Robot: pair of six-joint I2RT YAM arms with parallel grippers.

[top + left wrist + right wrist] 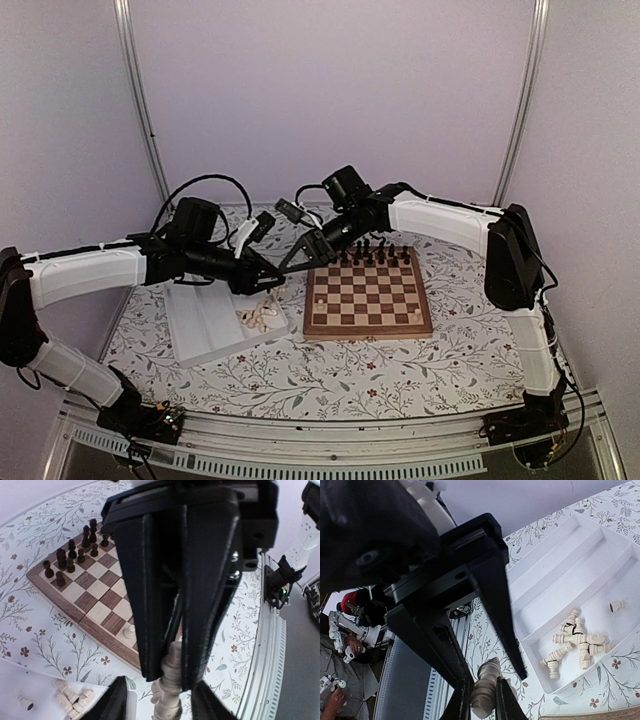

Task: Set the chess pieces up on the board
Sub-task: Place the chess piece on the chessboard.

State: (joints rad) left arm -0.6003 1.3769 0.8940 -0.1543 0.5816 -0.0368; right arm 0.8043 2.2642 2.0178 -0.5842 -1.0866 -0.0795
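Two grippers meet in the air over the gap between the white compartment tray (205, 330) and the chessboard (368, 333), evidently to pass one pale chessman (485, 672) from arm to arm. The right gripper (481, 692) is clamped on that chessman, its two thin fingers pressed against the sides. The left gripper (160, 685) stands with its fingers apart on either side of the same piece, with a gap showing between each finger and the wood, so it looks like the releasing side. The exchange makes sense as a matter of reach, I judge: the tray lies on the left arm's side and the board on the right arm's.

Most of the task remains. A heap of pale chessmen (258, 318) lies tumbled in the tray's compartment nearest the board, with one stray apart from it. Only two pale pieces stand on the board, one by the near right corner and one near the left edge. The dark chessmen (375, 252) stand along the far rows.

Much is hard to read. From above, the fingers overlap and the held piece cannot be seen. Both wrist views show only part of it, so I cannot tell which kind of piece it is. The right gripper's body blocks much of the board in the left wrist view, and some of the dark chessmen overlap one another.
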